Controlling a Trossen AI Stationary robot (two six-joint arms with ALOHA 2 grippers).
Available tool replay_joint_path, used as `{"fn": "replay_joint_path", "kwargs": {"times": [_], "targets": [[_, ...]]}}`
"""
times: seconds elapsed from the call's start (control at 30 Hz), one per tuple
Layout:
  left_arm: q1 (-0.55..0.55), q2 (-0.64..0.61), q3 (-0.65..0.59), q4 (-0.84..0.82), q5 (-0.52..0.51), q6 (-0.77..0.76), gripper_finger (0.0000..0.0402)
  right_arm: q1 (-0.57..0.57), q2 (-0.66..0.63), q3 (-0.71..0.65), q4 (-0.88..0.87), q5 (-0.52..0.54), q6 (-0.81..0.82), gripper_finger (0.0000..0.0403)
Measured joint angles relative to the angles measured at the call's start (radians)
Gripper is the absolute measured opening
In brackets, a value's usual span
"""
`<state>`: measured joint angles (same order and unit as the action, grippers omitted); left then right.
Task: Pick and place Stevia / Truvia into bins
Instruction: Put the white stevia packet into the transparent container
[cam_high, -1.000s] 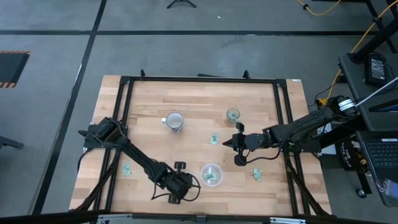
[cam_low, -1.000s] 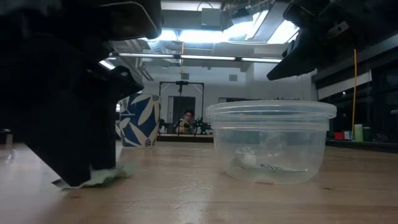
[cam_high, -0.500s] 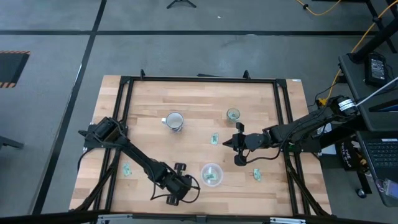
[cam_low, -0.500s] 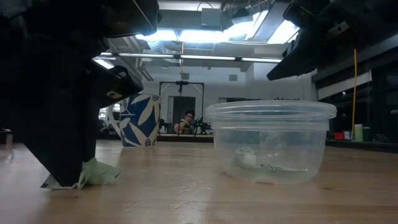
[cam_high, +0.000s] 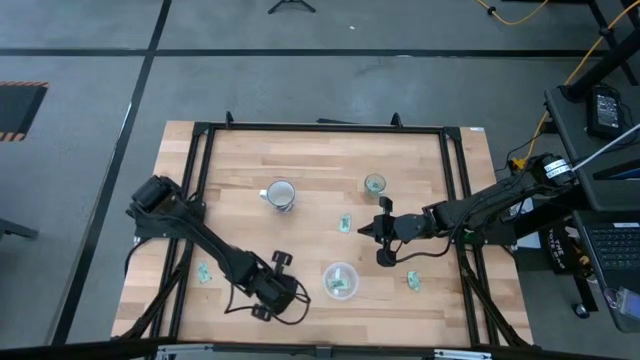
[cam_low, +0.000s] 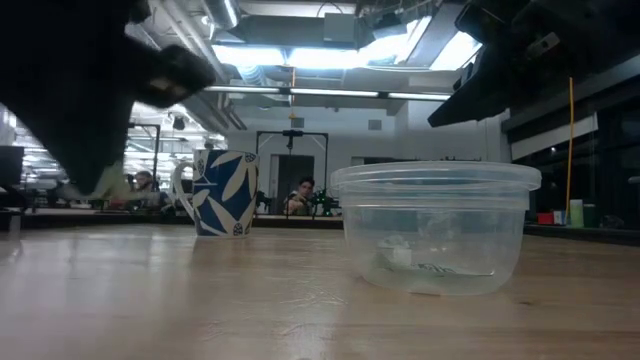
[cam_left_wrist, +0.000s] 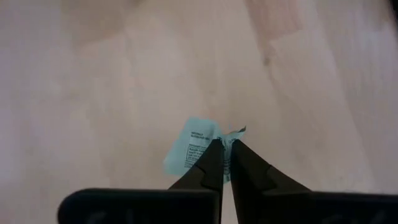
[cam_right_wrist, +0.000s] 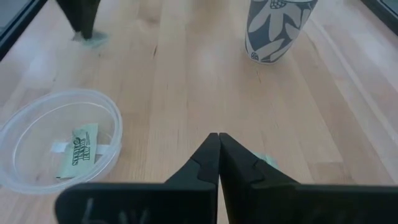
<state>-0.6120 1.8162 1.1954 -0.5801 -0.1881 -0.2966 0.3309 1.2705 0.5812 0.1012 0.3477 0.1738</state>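
My left gripper (cam_left_wrist: 226, 144) is shut on a pale green Stevia sachet (cam_left_wrist: 191, 147) and hangs above the table's near edge (cam_high: 268, 296), left of the wide clear container (cam_high: 340, 280). That container holds sachets (cam_right_wrist: 79, 149). My right gripper (cam_right_wrist: 219, 140) is shut and empty, and hovers right of centre (cam_high: 370, 231). Beside its tips a loose sachet (cam_high: 345, 222) lies flat. Two more sachets (cam_high: 413, 281), (cam_high: 204, 273) lie flat on the wood. The small glass cup (cam_high: 374, 184) stands farther back. My left gripper pinches the sachet near one end (cam_left_wrist: 214, 138) between its two fingertips. The fingers come from above and point down. Most of the paper sticks out to one side of the fingers, and a small corner (cam_left_wrist: 240, 130) shows on the other. The sachet is lifted clear of the table.
A blue-and-white patterned mug (cam_high: 280, 193) stands left of centre toward the far side. A black frame (cam_high: 320, 128) runs around the tabletop. Bare wood lies between the container and the mug. A person shows far back in the room (cam_low: 300, 195).
My left gripper has shut on the sachet that lay on the table near the front edge and has risen with it. The sachet crumpled as the fingers shut, and now hangs clear of the wood.
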Motion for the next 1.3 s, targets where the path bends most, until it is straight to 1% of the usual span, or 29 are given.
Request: {"fn": "replay_joint_path", "kwargs": {"times": [0.1, 0.37, 0.67, 0.77, 0.87, 0.93, 1.1, 1.3], "targets": [[0.0, -0.042, 0.0, -0.011, -0.029, 0.053, 0.0006, 0.0, 0.0, 0.0, 0.0, 0.0, -0.001, 0.001], [0.023, -0.117, 0.002, -0.006, -0.032, 0.175, 0.0005, 0.0, 0.0, 0.0, 0.004, 0.0, -0.025, 0.001], [0.1, -0.151, 0.003, 0.017, -0.026, 0.33, 0.0004, 0.0, 0.0, 0.0, 0.007, 0.0, -0.029, 0.0009], [0.139, -0.151, 0.003, 0.078, 0.016, 0.406, 0.0004, 0.0, 0.0, 0.0, 0.008, 0.0, -0.027, 0.0009], [0.179, -0.147, 0.003, 0.162, 0.122, 0.492, 0.0004, 0.0, 0.0, 0.0, 0.007, 0.0, -0.026, 0.0009], [0.197, -0.147, 0.003, 0.216, 0.166, 0.533, 0.0004, 0.0, 0.0, 0.0, 0.007, 0.0, -0.026, 0.0009], [0.211, -0.147, 0.005, 0.336, 0.212, 0.613, 0.0004, 0.0, 0.0, 0.0, 0.007, 0.0, -0.021, 0.0009], [0.214, -0.095, 0.005, 0.482, 0.216, 0.663, 0.0004, 0.0, 0.0, 0.0, 0.002, -0.001, -0.023, 0.0009]]}}
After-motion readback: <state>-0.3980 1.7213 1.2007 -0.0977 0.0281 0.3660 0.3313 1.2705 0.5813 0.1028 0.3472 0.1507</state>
